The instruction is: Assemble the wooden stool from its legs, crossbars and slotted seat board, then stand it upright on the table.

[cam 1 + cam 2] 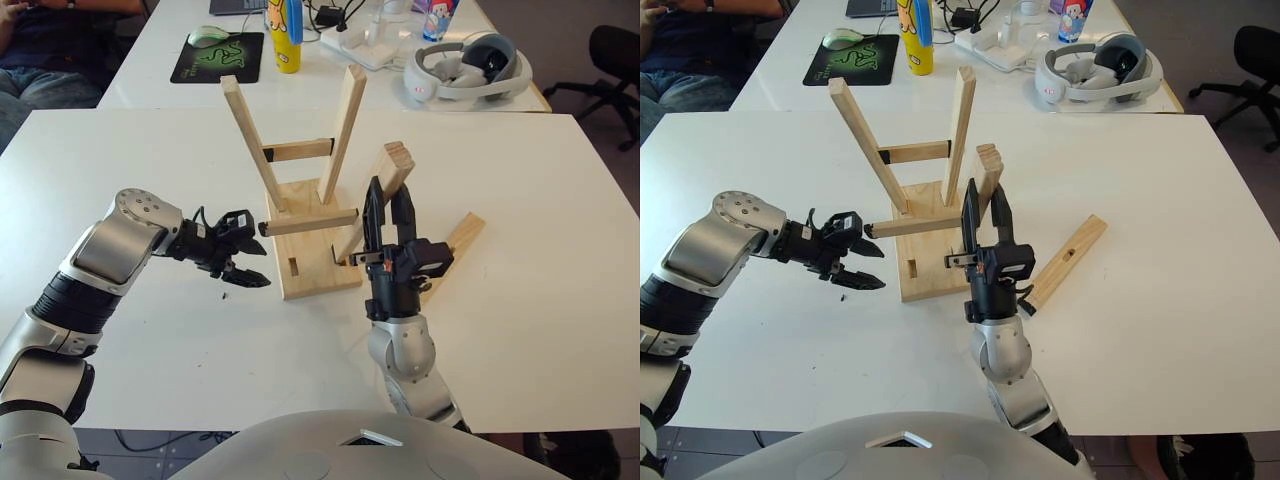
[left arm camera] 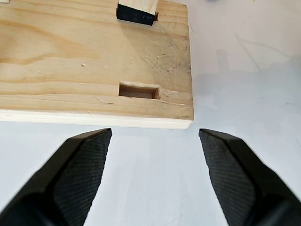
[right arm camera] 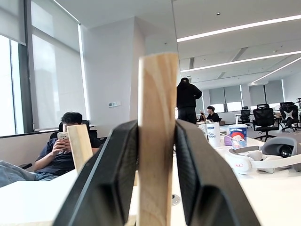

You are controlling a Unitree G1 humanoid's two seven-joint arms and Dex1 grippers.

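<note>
The slotted seat board (image 1: 318, 268) lies flat mid-table. Two legs (image 1: 248, 140) (image 1: 343, 120) stand up out of it, tilted, joined by an upper crossbar (image 1: 300, 150); a lower crossbar (image 1: 310, 221) has its left end free. My right gripper (image 1: 388, 195) points upward at the board's right edge, shut on a third wooden leg (image 3: 157, 141) that leans up beside the board. A fourth leg (image 1: 458, 242) lies loose on the table to the right. My left gripper (image 1: 262, 265) hangs open just left of the board's near corner, facing an empty slot (image 2: 138, 90) with nothing between its fingers (image 2: 80, 174).
The white table (image 1: 540, 300) has free room on the near left and the whole right side. A second table behind holds a mouse pad (image 1: 217, 57), a yellow bottle (image 1: 287, 35), a power strip (image 1: 365, 45) and a headset (image 1: 467, 68).
</note>
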